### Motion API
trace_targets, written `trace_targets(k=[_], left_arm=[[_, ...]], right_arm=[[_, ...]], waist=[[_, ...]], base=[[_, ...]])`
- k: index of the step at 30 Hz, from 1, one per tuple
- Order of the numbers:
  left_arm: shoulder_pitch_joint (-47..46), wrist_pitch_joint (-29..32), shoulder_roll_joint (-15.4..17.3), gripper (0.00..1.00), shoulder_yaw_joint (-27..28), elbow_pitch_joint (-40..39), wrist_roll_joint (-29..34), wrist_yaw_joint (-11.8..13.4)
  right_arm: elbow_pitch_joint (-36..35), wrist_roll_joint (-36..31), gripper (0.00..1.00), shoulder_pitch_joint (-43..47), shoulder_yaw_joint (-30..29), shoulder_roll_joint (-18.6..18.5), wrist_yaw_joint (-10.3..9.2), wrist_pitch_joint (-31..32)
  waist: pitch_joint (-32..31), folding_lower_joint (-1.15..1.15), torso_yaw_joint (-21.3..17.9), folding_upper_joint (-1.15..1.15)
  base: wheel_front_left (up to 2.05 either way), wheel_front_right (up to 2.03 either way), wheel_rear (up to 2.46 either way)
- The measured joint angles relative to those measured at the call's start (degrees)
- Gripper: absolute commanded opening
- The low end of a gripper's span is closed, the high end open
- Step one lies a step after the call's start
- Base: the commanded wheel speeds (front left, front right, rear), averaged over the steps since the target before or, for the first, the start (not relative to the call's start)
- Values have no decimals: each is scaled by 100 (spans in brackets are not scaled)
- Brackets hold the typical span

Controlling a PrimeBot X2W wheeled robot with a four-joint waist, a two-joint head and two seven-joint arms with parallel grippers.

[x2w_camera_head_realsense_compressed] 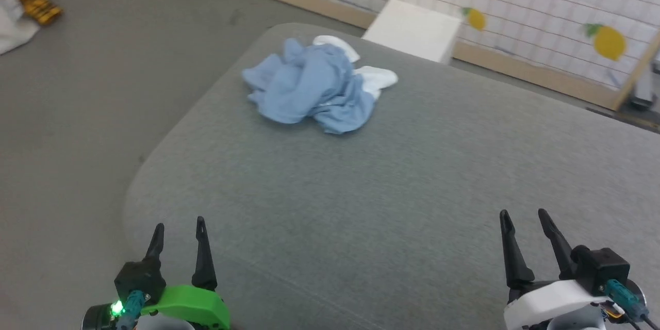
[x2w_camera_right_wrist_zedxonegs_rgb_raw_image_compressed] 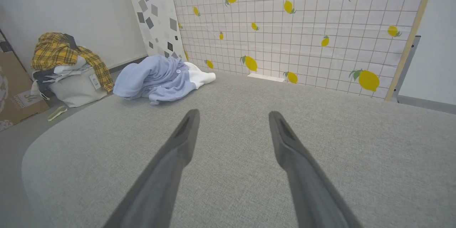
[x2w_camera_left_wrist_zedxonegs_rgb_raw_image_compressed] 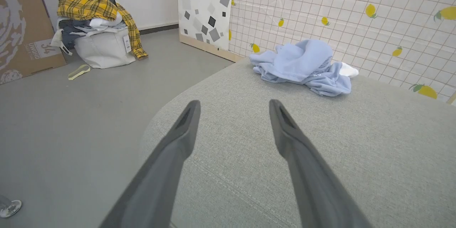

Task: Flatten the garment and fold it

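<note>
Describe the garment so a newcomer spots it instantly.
Take the big grey cushion before the lemon-print wall. Near its far left corner lies the garment, a crumpled light blue heap. White patches poke out; the floor's clothes pile is yellow plaid.

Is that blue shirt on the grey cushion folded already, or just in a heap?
Just in a heap: the light blue polo shirt lies crumpled and bunched, its white collar sticking out, no neat edges.

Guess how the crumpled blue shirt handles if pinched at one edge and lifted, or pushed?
Probably floppy: the shirt lies in a heap of soft folds, so a pinched edge would likely drape rather than lift the whole. Likely light: the cloth looks thin. Pushed, it would probably bunch on the textured cushion, not slide.
</note>
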Motion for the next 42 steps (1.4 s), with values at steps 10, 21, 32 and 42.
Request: trace_targets(k=[10, 21, 32, 42], left_arm=[[118, -60, 3, 100, 13, 62, -52, 3], [147, -75, 23, 100, 4, 67, -52, -3], [-1366, -1, 279, 100, -227, 249, -23, -348], [-4023, 565, 603, 100, -223, 1608, -275, -764]], right_arm=[[130, 59, 100, 23, 48, 2, 0, -76], [160, 60, 100, 94, 78, 3, 0, -76], [82, -152, 100, 14, -4, 4, 0, -76], [-505, -594, 100, -344, -249, 3, 0, 216]], waist=[[-55, 0, 651, 0], [-115, 0, 578, 0], [205, 0, 274, 0], [931, 0, -203, 0]], base=[[0, 0, 0], [0, 0, 0], [0, 0, 0], [0, 0, 0]])
